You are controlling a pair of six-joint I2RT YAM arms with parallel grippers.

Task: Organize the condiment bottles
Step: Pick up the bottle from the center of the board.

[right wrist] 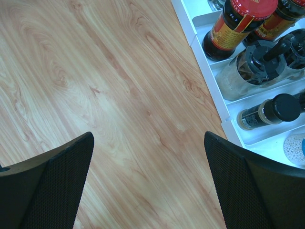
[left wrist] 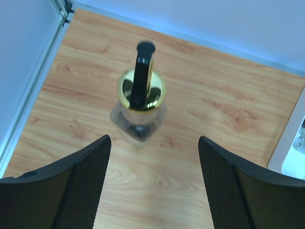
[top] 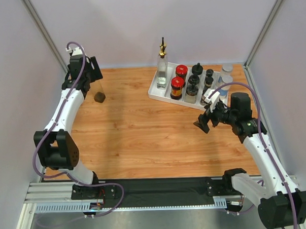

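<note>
A clear glass pourer bottle (left wrist: 140,95) with a gold collar and a black spout stands alone on the wood at the far left (top: 99,94). My left gripper (left wrist: 153,139) hovers over it, open, and the bottle lies just beyond the fingertips, not between them. In the top view that gripper (top: 93,76) is at the back left. The other condiment bottles stand in the white tray (top: 162,98): a tall pourer bottle (top: 162,68), red-lidded dark jars (top: 177,86), black-capped jars (top: 193,85) and silver-lidded shakers (top: 226,75). My right gripper (top: 203,123) is open over bare wood, just in front of the tray.
White walls and metal corner posts close in the table at the back and both sides. The tray's near edge (right wrist: 212,83) lies just beyond my right gripper (right wrist: 148,136); its corner (left wrist: 290,148) shows at the right of the left wrist view.
</note>
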